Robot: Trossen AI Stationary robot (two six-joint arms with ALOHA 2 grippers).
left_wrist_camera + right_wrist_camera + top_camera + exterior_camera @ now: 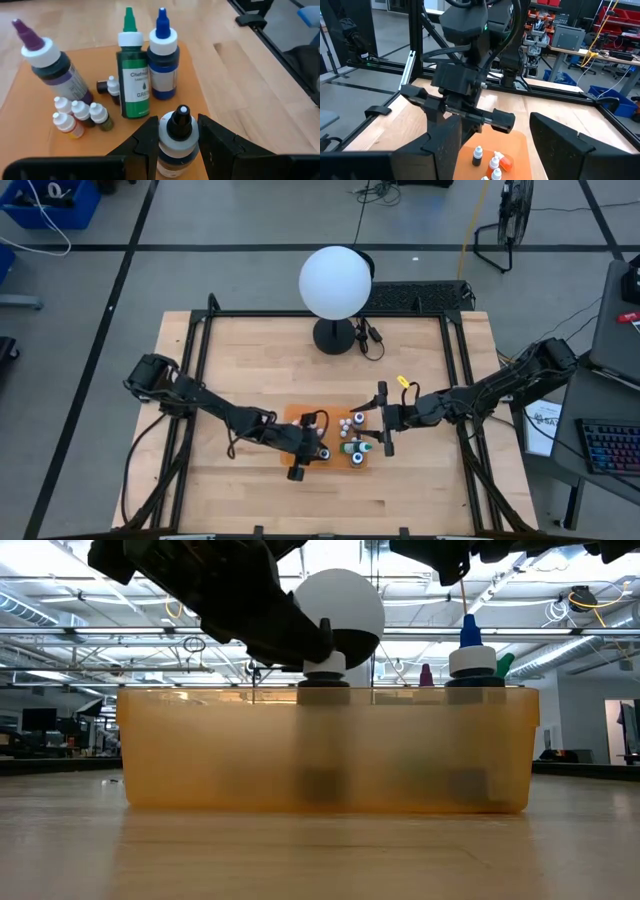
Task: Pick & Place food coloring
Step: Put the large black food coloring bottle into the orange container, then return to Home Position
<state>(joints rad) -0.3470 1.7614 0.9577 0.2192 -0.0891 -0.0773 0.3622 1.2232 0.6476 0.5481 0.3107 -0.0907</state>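
The left gripper pinches a black-tipped food coloring bottle over the orange tray, beside the green bottle, risking toppling it, while the right gripper hovers open nearby

My left gripper covers the sides of the black-capped bottle, whose base runs off the left wrist view's edge. In the low view the orange tray blurs the bottles' bodies to dim shadows. From overhead the small bottles show as distinct white caps.
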